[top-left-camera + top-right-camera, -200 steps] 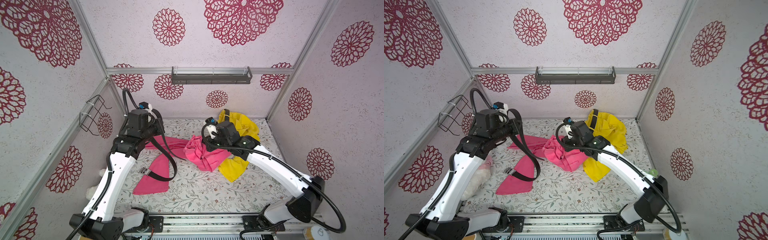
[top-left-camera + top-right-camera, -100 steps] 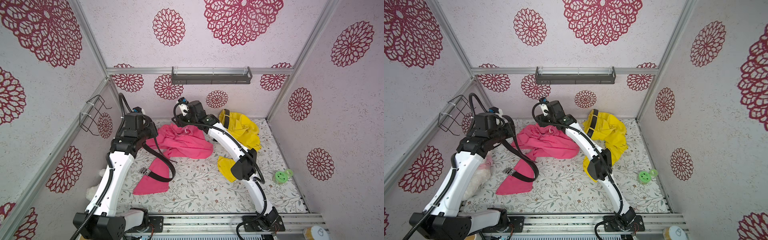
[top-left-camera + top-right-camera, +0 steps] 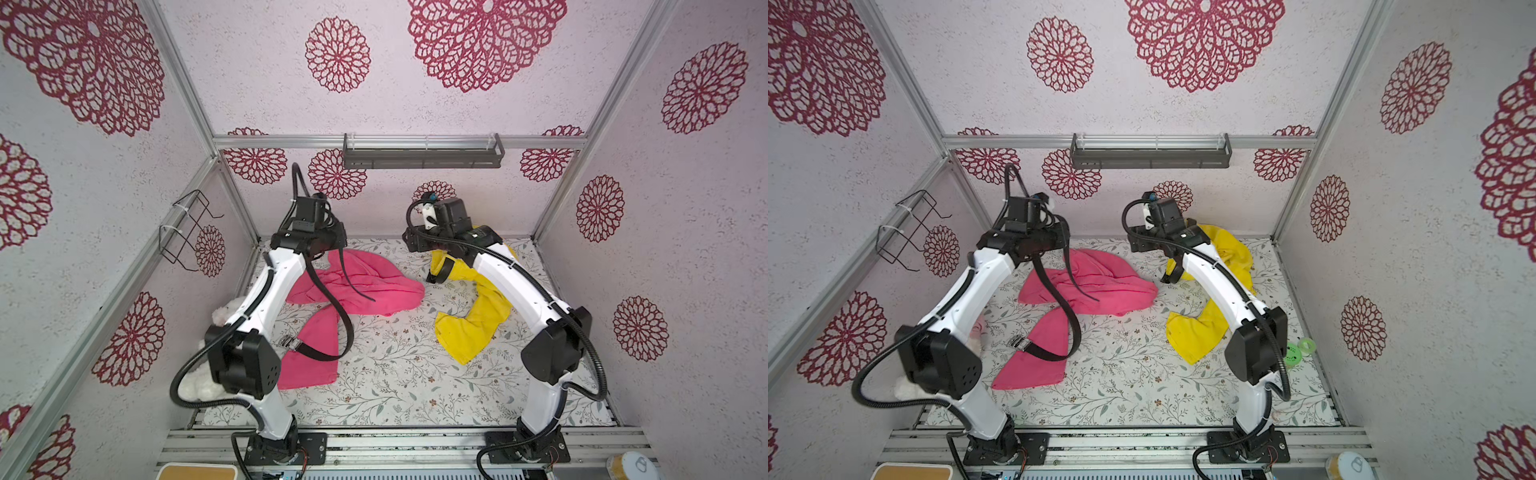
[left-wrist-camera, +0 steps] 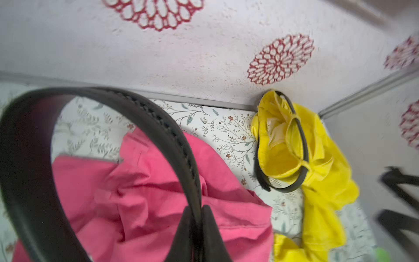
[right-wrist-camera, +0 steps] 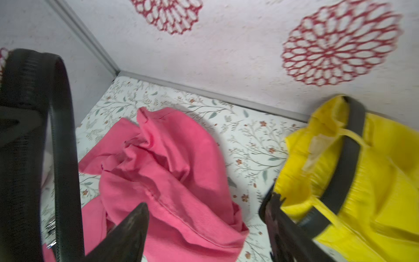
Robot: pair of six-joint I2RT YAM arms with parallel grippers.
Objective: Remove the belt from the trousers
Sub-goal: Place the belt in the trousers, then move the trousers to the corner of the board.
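Note:
Pink trousers (image 3: 365, 286) (image 3: 1100, 291) lie crumpled on the floral mat at the back left. A black belt (image 3: 347, 332) (image 3: 1074, 328) hangs in a loop from my left gripper (image 3: 336, 246) (image 3: 1059, 243). Its metal buckle (image 3: 286, 341) rests on the mat beside a pink leg, and its free tip hangs over the trousers. In the left wrist view the left gripper (image 4: 196, 207) is pinched shut on the belt (image 4: 158, 122). My right gripper (image 5: 207, 200) (image 3: 410, 243) hovers open and empty between the pink trousers (image 5: 172, 172) and the yellow ones.
Yellow trousers (image 3: 478, 320) (image 5: 385, 181) lie at the back right with a second black belt (image 3: 441, 271) (image 5: 349, 158) through their loops. A white plush toy (image 3: 224, 316) sits behind my left arm. A green toy (image 3: 1293, 353) lies near the right wall. A wire basket (image 3: 187, 228) hangs on the left wall.
My right gripper carried the pink trousers to the back left, opened, let them drop flat, and swung right toward the yellow trousers. The left gripper kept the belt and shifted slightly back.

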